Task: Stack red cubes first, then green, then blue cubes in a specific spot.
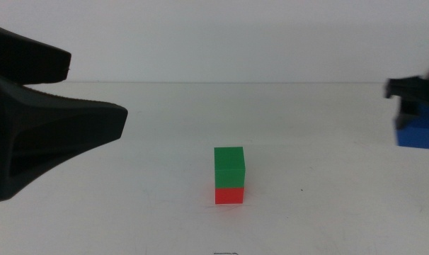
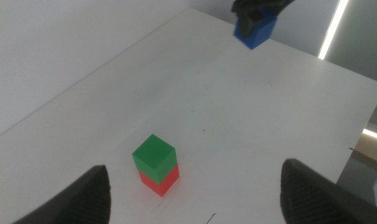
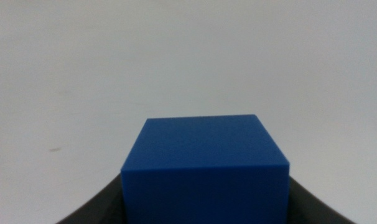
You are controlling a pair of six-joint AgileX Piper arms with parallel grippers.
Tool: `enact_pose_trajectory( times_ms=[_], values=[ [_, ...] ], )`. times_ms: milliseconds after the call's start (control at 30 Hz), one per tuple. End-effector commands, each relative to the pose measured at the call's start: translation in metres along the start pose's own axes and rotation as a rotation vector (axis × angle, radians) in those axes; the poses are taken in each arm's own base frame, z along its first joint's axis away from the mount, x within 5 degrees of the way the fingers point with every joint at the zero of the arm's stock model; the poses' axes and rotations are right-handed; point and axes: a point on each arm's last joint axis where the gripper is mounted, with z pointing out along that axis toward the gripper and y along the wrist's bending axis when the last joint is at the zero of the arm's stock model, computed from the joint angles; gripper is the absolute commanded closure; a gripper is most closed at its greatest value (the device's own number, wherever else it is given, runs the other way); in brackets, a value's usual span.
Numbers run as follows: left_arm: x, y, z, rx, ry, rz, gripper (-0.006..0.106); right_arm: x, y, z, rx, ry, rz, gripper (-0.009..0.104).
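Near the middle of the white tabletop (image 1: 165,227), you see the matte green cube (image 1: 229,167) sitting squarely on the matte red cube (image 1: 229,195); your left gripper (image 1: 52,134) waits well apart, jaws spread. At the right edge, your right gripper (image 1: 413,99) pinches the dark-blue cube (image 1: 417,134). From the left wrist, the stack lies between the spread jaws, farther out. From the right wrist, the blue cube (image 3: 204,168) fills the jaws.

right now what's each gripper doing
left gripper: open, empty, above the table well away from the green cube.
right gripper: shut on the blue cube, lifted at the right.
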Motion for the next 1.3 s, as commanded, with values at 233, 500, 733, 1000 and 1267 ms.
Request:
enact_pose_trajectory(
  times_ms=[233,500,733,1000,1267],
  values=[
    [-0.011,0.0,-0.005,-0.011,-0.094,-0.014,0.007,0.034,0.063,-0.039,-0.114,0.004,-0.126,0.096],
    [-0.011,0.0,-0.005,-0.011,-0.094,-0.014,0.007,0.054,0.093,-0.045,-0.192,0.047,-0.125,0.096],
    [-0.011,0.0,-0.005,-0.013,-0.091,-0.012,0.007,0.06,0.139,-0.052,-0.236,0.034,-0.188,0.096],
    [-0.011,0.0,-0.005,-0.013,-0.091,-0.012,0.007,0.058,0.206,-0.059,-0.312,-0.013,-0.284,0.096],
    [-0.011,0.0,-0.005,-0.013,-0.091,-0.012,0.007,0.062,0.228,-0.046,-0.295,-0.004,-0.306,0.096]
  ],
)
